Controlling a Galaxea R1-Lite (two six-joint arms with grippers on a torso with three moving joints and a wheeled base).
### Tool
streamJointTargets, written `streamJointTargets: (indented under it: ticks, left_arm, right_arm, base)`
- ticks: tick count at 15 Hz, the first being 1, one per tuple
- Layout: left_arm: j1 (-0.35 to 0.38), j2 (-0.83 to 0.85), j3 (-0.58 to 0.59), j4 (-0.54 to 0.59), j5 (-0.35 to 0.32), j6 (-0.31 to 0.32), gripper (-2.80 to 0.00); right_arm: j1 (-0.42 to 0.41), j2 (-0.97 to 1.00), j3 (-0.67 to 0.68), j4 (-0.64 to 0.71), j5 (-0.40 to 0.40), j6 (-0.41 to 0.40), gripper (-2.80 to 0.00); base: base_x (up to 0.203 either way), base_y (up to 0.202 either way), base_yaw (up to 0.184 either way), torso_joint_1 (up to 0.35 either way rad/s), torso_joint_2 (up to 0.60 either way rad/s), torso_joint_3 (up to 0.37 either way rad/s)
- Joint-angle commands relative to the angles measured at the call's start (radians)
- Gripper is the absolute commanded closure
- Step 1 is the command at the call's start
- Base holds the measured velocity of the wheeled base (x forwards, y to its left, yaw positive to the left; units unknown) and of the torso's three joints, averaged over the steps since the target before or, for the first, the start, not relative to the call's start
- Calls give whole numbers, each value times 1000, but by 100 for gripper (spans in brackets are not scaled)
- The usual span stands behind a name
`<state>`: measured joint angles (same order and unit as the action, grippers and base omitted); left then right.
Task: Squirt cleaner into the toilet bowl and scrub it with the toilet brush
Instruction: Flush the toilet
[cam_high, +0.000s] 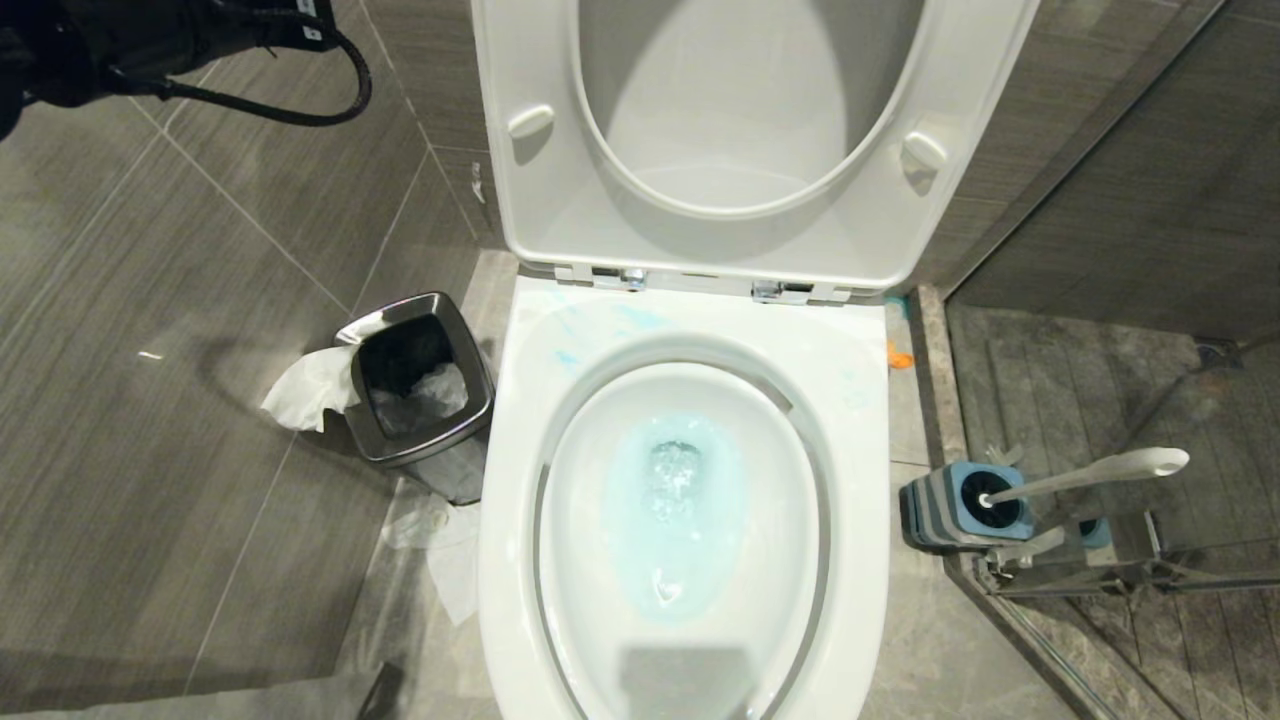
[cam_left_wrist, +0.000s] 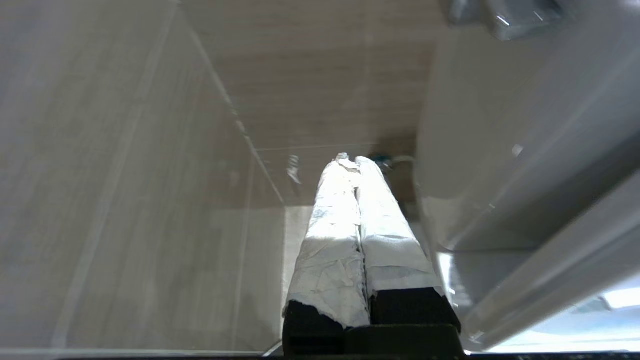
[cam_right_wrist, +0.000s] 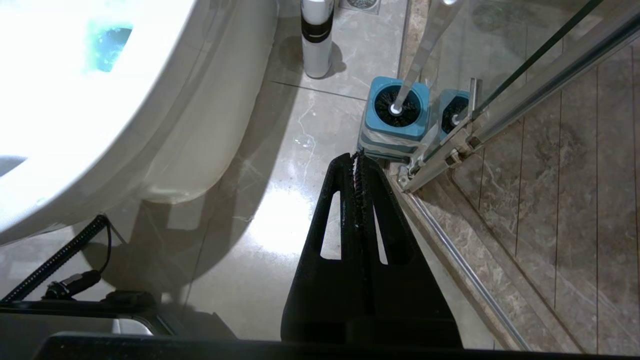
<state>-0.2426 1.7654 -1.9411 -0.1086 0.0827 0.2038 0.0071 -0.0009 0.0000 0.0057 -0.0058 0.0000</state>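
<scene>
Left gripper (cam_left_wrist: 357, 160): fingers wrapped in white covering, pressed together with nothing between them; it hangs by the tiled wall beside the toilet's outer side. In the head view only a dark part of the left arm (cam_high: 150, 45) and its cable show, cut off at the upper left corner.
Right gripper (cam_right_wrist: 358, 156): black fingers closed against each other, empty, low over the floor and pointing toward the brush holder, apart from it.
Hard to make out: the brush head sits hidden down in the holder, only dark bristles showing at the hole. A glass door edge gives a second, mirrored holder. The front of the bowl is cut off at the head view's lower edge.
Toilet bowl (cam_high: 850, 400): glossy white, seat and lid (cam_high: 540, 200) raised together against the wall.
In the bowl: water tinted turquoise by the cleaner (cam_high: 675, 520); faint blue smears on the back rim.
Toilet brush (cam_high: 1090, 473): slim white handle leaning out of its blue-and-grey holder (cam_high: 960, 505), standing on the floor to the bowl's right by the glass door frame.
Steel bin (cam_high: 420, 385): square, on the bowl's left; crumpled clear liner inside, white paper hanging over its rim and more on the floor.
White bottle (cam_right_wrist: 316, 40): upright on the floor near the toilet base.
</scene>
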Motion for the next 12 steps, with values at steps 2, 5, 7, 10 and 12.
streamJointTargets:
  ticks: [2, 5, 7, 10, 12]
  left_arm:
    - [6, -16, -1, -37, 0, -1, 0]
    - [6, -2, -1, -122, 8, -4, 0]
    - [6, 8, 1, -163, 23, -4, 0]
    - [8, 8, -2, -171, 25, -4, 0]
    - [8, 8, -2, -172, 25, -4, 0]
  right_arm:
    - [1, 1, 0, 0, 0, 0, 0]
    - [1, 1, 0, 0, 0, 0, 0]
    - [1, 1, 0, 0, 0, 0, 0]
    - [1, 1, 0, 0, 0, 0, 0]
    - [1, 1, 0, 0, 0, 0, 0]
  base:
    - [0, 0, 0, 0, 0, 0]
    - [0, 0, 0, 0, 0, 0]
    - [0, 0, 0, 0, 0, 0]
    - [0, 0, 0, 0, 0, 0]
    - [0, 0, 0, 1, 1, -18]
